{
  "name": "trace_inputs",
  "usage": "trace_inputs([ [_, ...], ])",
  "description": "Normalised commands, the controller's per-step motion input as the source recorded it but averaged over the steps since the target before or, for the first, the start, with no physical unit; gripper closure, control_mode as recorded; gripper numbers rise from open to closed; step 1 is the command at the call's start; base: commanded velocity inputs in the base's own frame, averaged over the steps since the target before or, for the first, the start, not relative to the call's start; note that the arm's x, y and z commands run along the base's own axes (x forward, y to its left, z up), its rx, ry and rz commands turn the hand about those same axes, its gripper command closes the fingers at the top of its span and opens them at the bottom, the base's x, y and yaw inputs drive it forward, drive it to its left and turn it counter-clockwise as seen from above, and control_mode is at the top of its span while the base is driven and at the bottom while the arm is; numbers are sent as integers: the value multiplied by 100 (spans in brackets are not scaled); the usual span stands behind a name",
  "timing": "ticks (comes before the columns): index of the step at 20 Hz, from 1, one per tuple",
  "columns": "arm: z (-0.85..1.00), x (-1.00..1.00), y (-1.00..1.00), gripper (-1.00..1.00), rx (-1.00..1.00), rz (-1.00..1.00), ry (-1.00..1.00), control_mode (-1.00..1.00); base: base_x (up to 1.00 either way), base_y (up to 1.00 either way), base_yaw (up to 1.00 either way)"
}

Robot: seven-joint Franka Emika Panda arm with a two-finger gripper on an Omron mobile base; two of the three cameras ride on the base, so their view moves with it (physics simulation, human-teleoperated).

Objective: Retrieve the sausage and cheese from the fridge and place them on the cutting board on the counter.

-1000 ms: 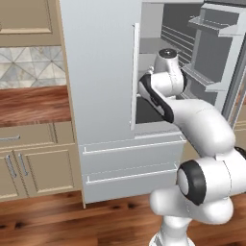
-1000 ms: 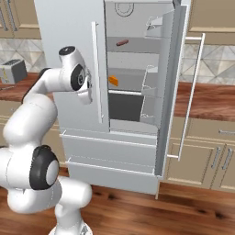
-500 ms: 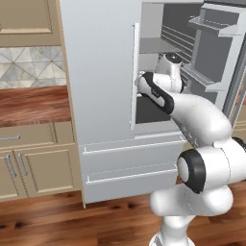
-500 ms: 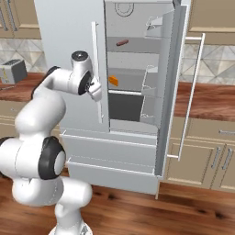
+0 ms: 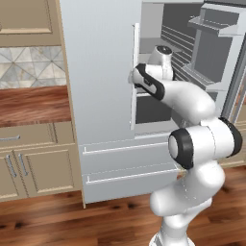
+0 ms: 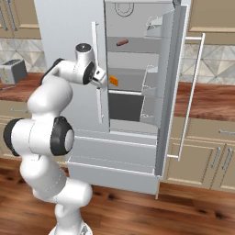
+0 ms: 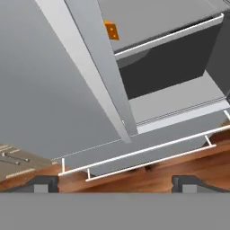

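**Cheese sits past the closed door's edge, one shelf down from the sausage**

Jaws spread wide and empty, the gripper [image 6: 102, 79] hangs at the closed door's edge of the fridge [image 6: 69, 32]. From the right base view, the cheese [image 6: 113, 81] lies just beyond it on the middle shelf; the sausage [image 6: 122, 42] rests a shelf higher, lengthwise across.

Left base view: the wrist [image 5: 144, 79] sits at the door's handle.

Hand view: both fingertips [image 7: 45, 182] stand far apart; the cheese [image 7: 111, 30] shows ahead, near the shelf's front edge.

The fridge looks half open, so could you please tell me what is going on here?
The white arm is reaching toward the tall light-grey fridge, whose right door stands open. Its open, empty gripper hangs at the edge of the closed left door. The small reddish-brown sausage lies on an upper shelf and the orange cheese wedge on the shelf below.
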Motion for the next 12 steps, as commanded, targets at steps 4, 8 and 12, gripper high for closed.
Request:
trace_inputs([
  [4,0,86,3,-100,-24,0,0,-100,0,0,0],
  [8,0,63,0,-100,-9,7,-1,-100,0,0,0],
  [12,0,21,0,-100,-9,12,-7,-100,0,0,0],
])
